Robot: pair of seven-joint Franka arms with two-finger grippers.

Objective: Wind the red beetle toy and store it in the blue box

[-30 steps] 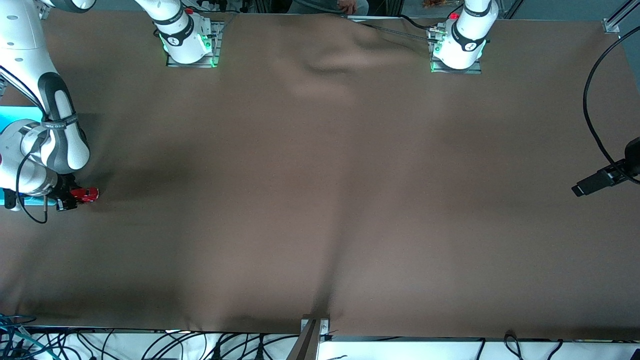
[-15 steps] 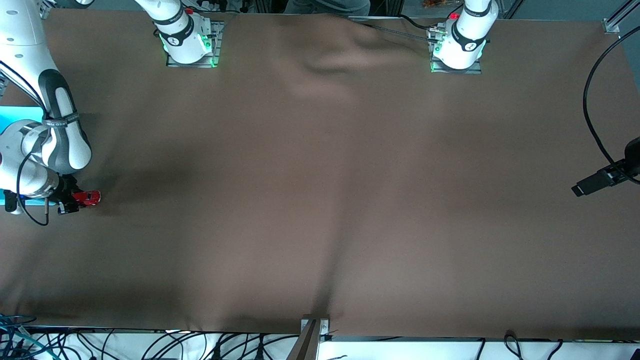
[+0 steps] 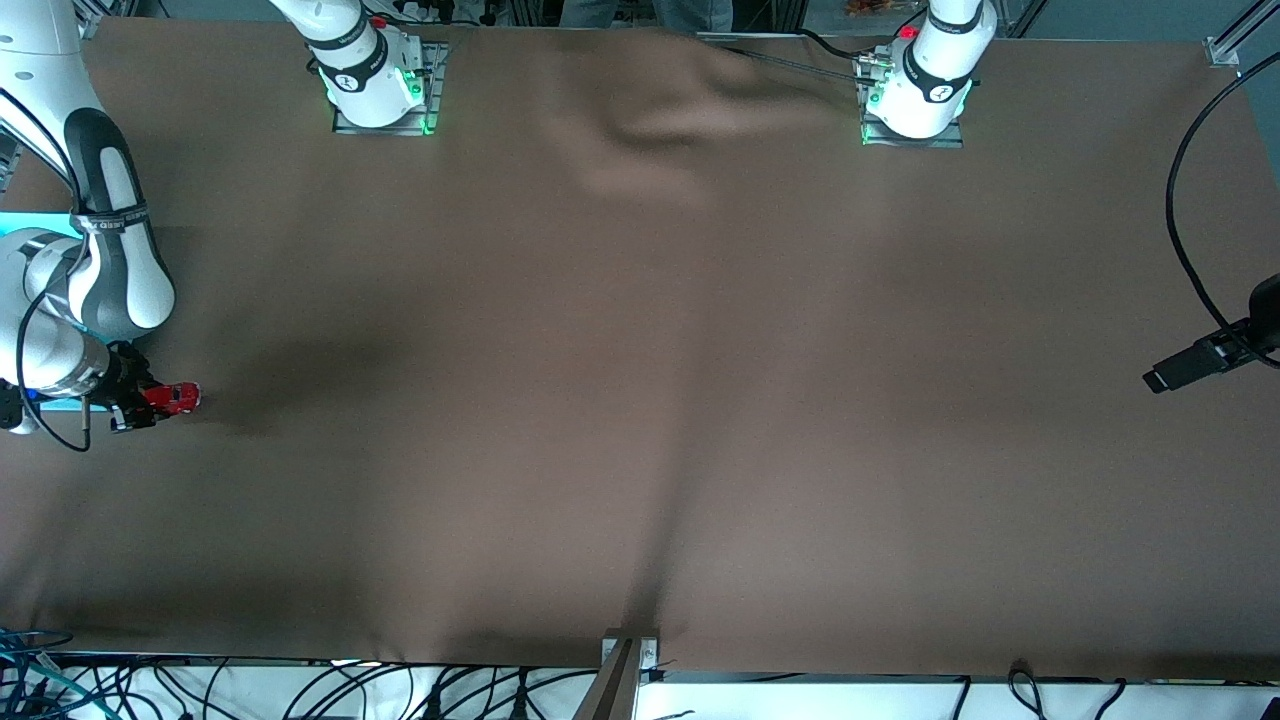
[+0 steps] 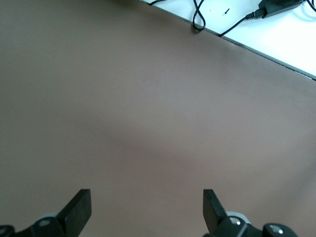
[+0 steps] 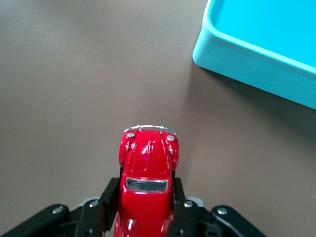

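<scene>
Right tool: your right tool (image 3: 150, 402) is clamped on the red beetle toy (image 3: 176, 397), its two fingers (image 5: 109, 193) pressed against the car's flanks near the rear, so the rounded nose pokes out ahead of the fingertips.

Grip reason: holding it by the sides leaves the wheels free underneath, which I judge suits rolling it along the worktop to wind it, and equally suits carrying it.

Toy height: you cannot tell from these views whether the wheels touch the worktop (image 3: 640, 400) or ride just above it; the toy sits low over the brown surface at the right arm's end.

Blue box: the blue box (image 5: 261, 44) lies just beside the toy, its open top facing up and one rounded corner near the car's nose. In the front view only slivers of its rim (image 3: 40, 222) show, since your right arm covers most of it.

Placement reason: the box being so near means a short lift and a small move over its wall should finish the storing step.

Left tool: your left tool (image 4: 147, 210) waits with its fingers spread wide, holding nothing, over bare worktop.

Stage, as a judgement: the toy is in hand and not yet in the box.
</scene>
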